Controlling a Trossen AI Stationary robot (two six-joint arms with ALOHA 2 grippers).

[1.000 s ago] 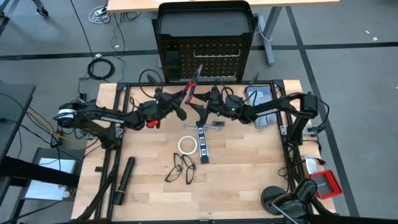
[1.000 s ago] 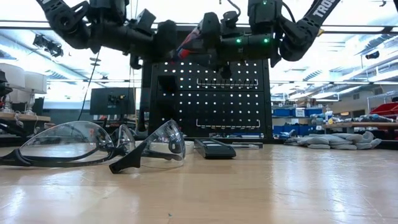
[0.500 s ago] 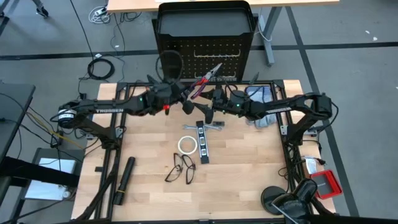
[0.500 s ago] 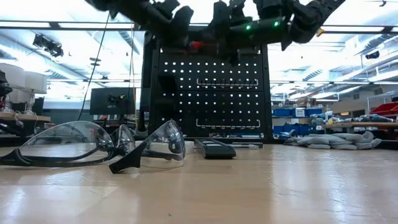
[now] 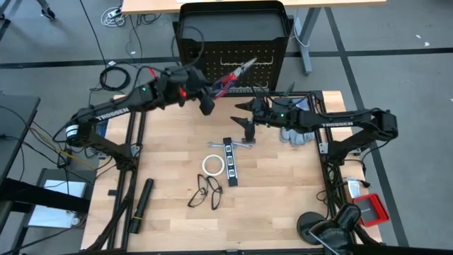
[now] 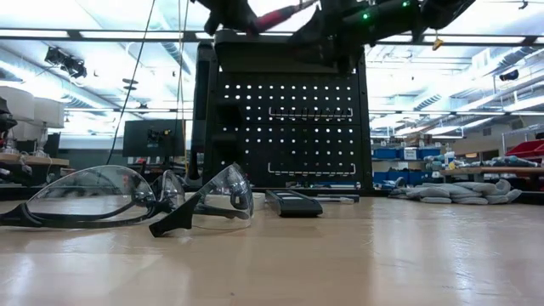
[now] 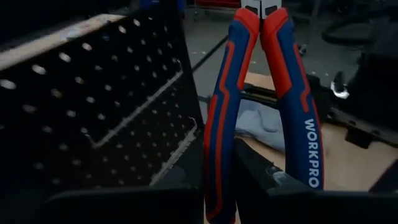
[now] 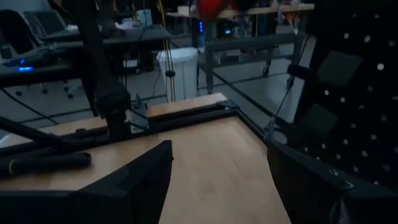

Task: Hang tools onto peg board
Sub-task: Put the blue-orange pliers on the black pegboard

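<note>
Gripping the pliers (image 5: 233, 76), the left gripper (image 5: 210, 97) hangs high over the table's far edge, right in front of the peg board (image 5: 233, 53). Its fingers clamp the smooth red-and-blue handles, and the metal nose points out toward the board's perforated black panel. From the left wrist view the two curved handles rise side by side, glossy plastic with white lettering, next to rows of small round holes and thin wire rails on the board.

Over on the other side, the right gripper (image 5: 248, 117) hovers above the far half of the table with its dark fingers spread wide and nothing between them.

Down on the pale wooden table (image 5: 283, 205), the small silver wrench (image 5: 243, 144) lies flat near the middle. Just beside it runs the black strip (image 5: 230, 163) with white squares, and the white tape ring (image 5: 213, 166) sits next to that. Nearer the front edge lies the pair of black-framed glasses (image 5: 205, 191), clear curved lenses catching light in the low view. A long black cylinder (image 5: 144, 198) rests toward the left edge.
</note>
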